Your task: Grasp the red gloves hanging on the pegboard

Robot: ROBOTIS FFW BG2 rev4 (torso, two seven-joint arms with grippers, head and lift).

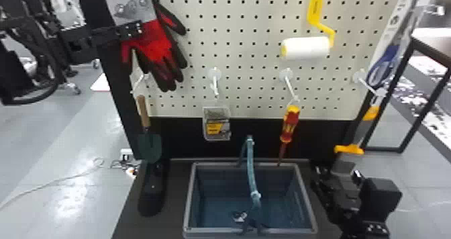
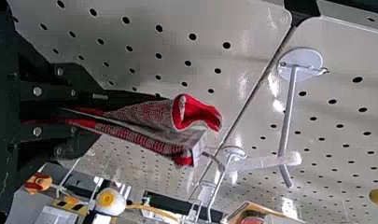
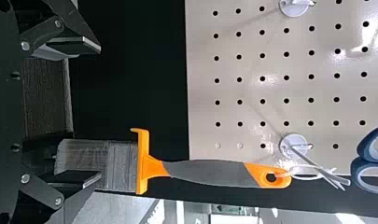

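— where are the red-and-black fabric gloves?
— high on the white perforated pegboard, left side; the left tool pinches their cuff; the right tool is spread, low right.
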